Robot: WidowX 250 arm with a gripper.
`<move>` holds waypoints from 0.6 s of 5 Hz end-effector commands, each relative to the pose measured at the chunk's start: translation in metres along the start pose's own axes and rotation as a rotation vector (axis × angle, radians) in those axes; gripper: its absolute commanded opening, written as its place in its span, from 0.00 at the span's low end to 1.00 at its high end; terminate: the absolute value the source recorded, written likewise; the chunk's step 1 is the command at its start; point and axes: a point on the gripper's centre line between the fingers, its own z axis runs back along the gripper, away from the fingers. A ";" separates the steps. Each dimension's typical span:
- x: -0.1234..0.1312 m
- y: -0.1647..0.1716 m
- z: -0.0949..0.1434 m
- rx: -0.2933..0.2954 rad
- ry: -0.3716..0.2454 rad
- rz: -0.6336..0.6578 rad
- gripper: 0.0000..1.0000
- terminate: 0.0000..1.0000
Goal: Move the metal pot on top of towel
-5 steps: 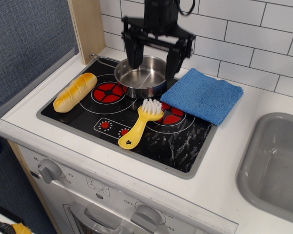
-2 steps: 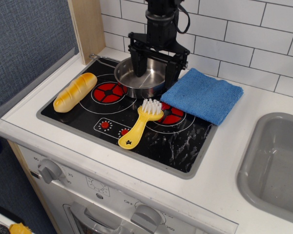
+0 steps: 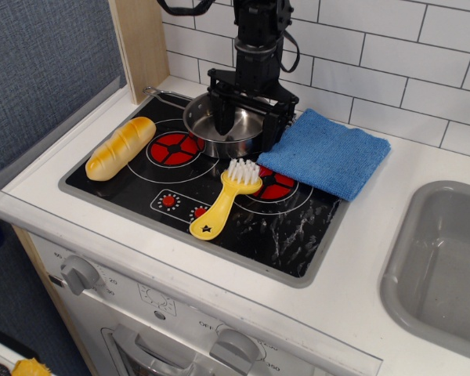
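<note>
The metal pot [image 3: 207,128] stands on the back of the black cooktop, its thin handle [image 3: 166,95] pointing back left. The blue towel [image 3: 326,153] lies just right of it, partly over the right burner, its edge close to the pot. My gripper [image 3: 247,123] is low over the pot and open. One finger [image 3: 222,117] reaches down inside the pot and the other sits outside its right rim, next to the towel. The arm hides the pot's back rim.
A yellow dish brush [image 3: 224,198] lies on the cooktop [image 3: 282,235] in front of the pot. A toy bread loaf [image 3: 120,146] lies at the left. A wooden panel [image 3: 141,43] stands back left, the tiled wall behind. A grey sink [image 3: 446,258] is at the right.
My gripper has come down from above the pot until its fingers straddle the pot's right rim. The pot, towel, brush and loaf have not moved.
</note>
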 end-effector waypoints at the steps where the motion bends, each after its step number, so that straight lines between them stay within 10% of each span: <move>1: 0.012 0.009 0.014 0.016 -0.038 -0.008 0.00 0.00; 3: 0.006 0.016 0.049 0.013 -0.094 -0.001 0.00 0.00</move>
